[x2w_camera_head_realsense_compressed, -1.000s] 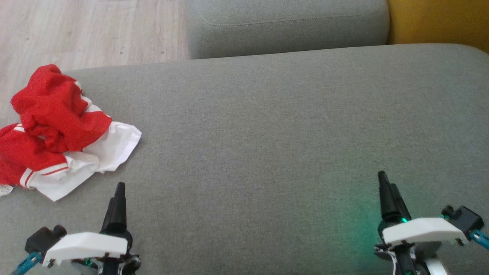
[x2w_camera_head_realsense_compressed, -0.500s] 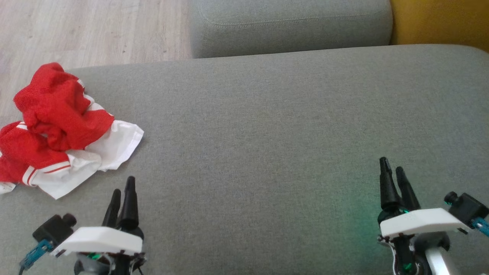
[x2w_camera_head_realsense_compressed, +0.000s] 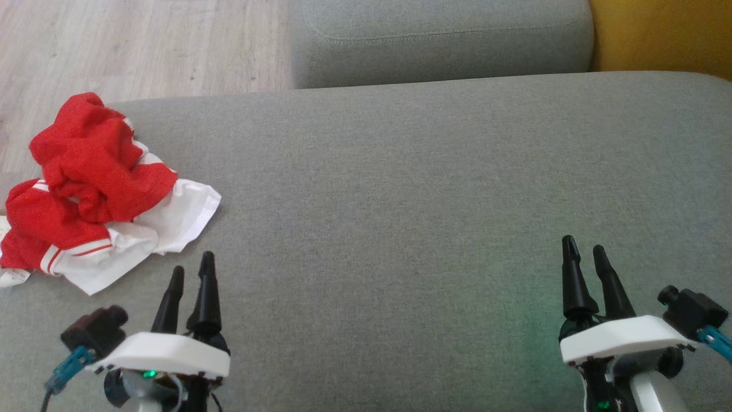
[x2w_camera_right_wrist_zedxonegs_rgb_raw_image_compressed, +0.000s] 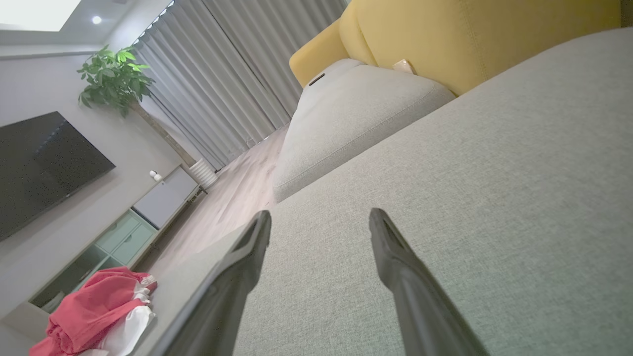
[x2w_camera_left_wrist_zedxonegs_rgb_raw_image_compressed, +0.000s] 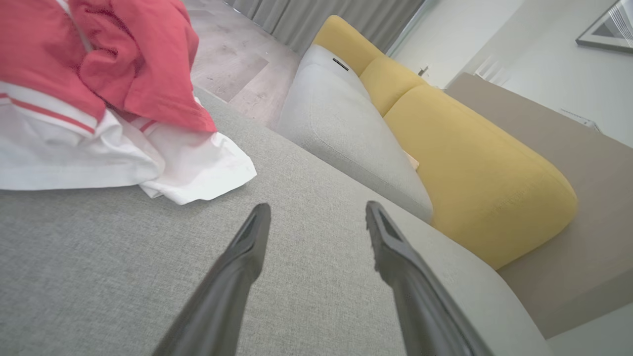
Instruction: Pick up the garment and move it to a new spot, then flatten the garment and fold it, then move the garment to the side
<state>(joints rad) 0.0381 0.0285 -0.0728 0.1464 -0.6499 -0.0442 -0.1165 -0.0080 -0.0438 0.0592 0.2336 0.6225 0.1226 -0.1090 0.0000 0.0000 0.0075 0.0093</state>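
Just ahead-left of the wide-open, empty left gripper (x2w_camera_head_realsense_compressed: 192, 262), with the right gripper (x2w_camera_head_realsense_compressed: 582, 244) equally wide and well away, lies the crumpled garment (x2w_camera_head_realsense_compressed: 91, 177); it should pinch a thick red fold rather than the loose white hem.

Left tool (x2w_camera_head_realsense_compressed: 192, 261) and right tool (x2w_camera_head_realsense_compressed: 583, 242): each has turned about its wrist, so that its two fingers, overlapped a second ago in the head view, now appear side by side. Both tools have advanced slightly over the sofa seat (x2w_camera_head_realsense_compressed: 389, 189). The head camera has shifted a little.
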